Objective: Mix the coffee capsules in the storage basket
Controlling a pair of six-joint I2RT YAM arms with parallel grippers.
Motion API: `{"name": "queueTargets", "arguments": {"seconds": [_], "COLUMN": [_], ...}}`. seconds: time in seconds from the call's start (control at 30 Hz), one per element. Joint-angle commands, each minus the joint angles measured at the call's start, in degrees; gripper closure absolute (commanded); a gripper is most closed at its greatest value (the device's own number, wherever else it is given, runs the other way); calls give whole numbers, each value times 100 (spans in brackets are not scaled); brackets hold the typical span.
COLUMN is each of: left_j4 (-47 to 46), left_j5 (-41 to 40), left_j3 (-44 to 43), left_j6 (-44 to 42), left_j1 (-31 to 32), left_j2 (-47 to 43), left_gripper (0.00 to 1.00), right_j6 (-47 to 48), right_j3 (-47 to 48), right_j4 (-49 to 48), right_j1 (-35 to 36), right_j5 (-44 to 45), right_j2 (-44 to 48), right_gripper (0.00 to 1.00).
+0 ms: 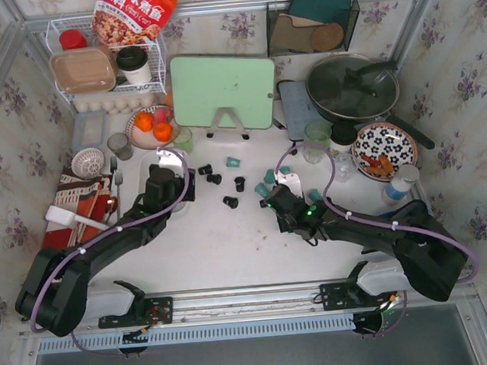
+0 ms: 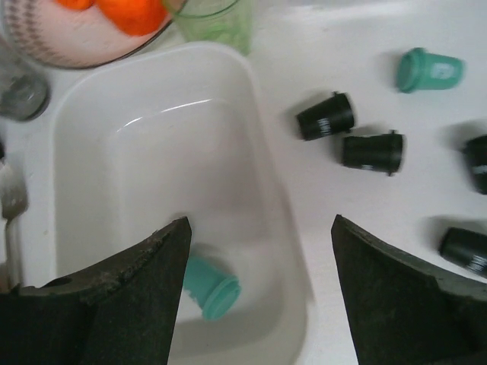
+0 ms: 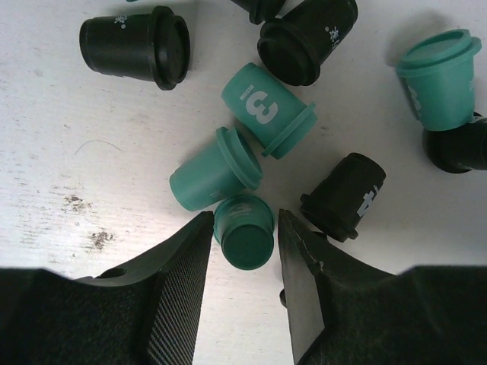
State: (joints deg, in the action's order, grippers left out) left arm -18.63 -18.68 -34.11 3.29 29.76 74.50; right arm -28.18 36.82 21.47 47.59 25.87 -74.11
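Note:
The white storage basket [image 2: 84,129] lies under my left gripper [image 2: 260,220], which is open. One teal coffee capsule [image 2: 209,285] lies on its side in the basket's near end, beside the left finger and not touching it. On the table to the right of the basket lie black capsules [image 2: 326,116] [image 2: 373,151] and a teal one [image 2: 428,70]. My right gripper [image 3: 243,217] is closing on a teal capsule [image 3: 245,232], its base toward the camera. Just beyond it lie two teal capsules [image 3: 217,171] [image 3: 268,110] and a black one [image 3: 344,194]. In the top view my left gripper [image 1: 169,173] stands over the basket [image 1: 146,168] and my right gripper [image 1: 271,199] among the capsules.
A plate of oranges [image 1: 152,126] and a green cup [image 1: 182,138] stand just behind the basket. Cutlery and a cloth [image 1: 87,210] lie to its left. A green cutting board [image 1: 223,92], a pan [image 1: 352,87] and a patterned plate [image 1: 383,148] stand behind and to the right.

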Motion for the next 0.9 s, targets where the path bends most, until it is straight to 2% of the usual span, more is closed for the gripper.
{"name": "queueTargets", "arguments": {"seconds": [0.0, 0.13, 0.27, 0.43, 0.53, 0.67, 0.77, 0.87], "left_j4": [-453, -557, -682, -1013, -1171, -1587, -2045, -2162], "left_j5": [763, 1111, 1498, 2469, 3075, 4271, 5136, 5586], "left_j3": [34, 10, 40, 134, 166, 319, 501, 562], "left_j6": [-380, -568, -710, -1056, -1320, -1638, -1999, -2457], "left_j1": [121, 242, 308, 428, 551, 714, 905, 1219], "left_j2": [-131, -106, -132, -168, -161, -164, -163, -137], "left_gripper": [23, 23, 23, 23, 22, 13, 9, 7], "right_j6": [-127, -137, -139, -31, 79, 377, 549, 550], "right_j3": [100, 123, 79, 120, 247, 425, 388, 163], "right_j4": [93, 49, -98, -103, -106, -325, -804, -1478], "right_j1": [18, 13, 13, 13, 13, 13, 13, 15], "right_j5": [167, 119, 79, 6, -278, -1000, -1538, -1884], "right_j2": [-166, -293, -273, -10, 356, 1102, 1688, 2269], "right_gripper": [54, 55, 63, 81, 82, 81, 81, 83]}}
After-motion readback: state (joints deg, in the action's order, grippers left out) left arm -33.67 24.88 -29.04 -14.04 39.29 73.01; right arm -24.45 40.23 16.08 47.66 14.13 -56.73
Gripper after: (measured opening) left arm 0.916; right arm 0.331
